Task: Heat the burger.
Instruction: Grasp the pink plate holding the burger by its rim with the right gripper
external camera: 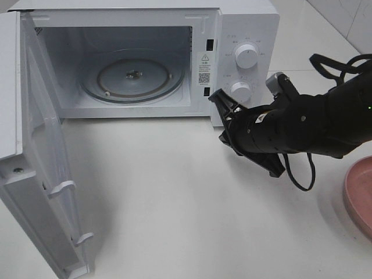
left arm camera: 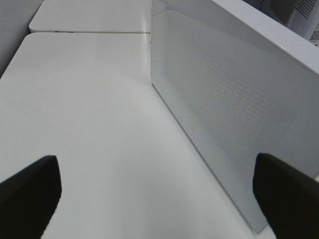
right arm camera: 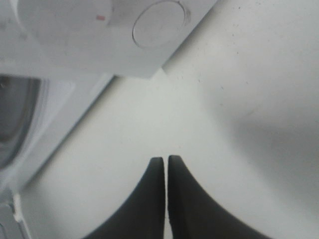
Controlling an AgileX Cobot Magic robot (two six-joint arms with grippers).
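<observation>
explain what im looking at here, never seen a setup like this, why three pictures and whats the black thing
It is a robot with two arms, filmed by three cameras at once. The high view looks down on a white table with a microwave; its door is swung open and the glass turntable inside is bare. The black thing is the right arm, ending in the right gripper, jaws shut and holding nothing, near the microwave's lower knob. A pink plate sits at the right edge. The other two pictures come from cameras on the wrists: one shows the left gripper with jaws wide open beside the microwave, the other the shut right jaws over the table. No burger is visible.
</observation>
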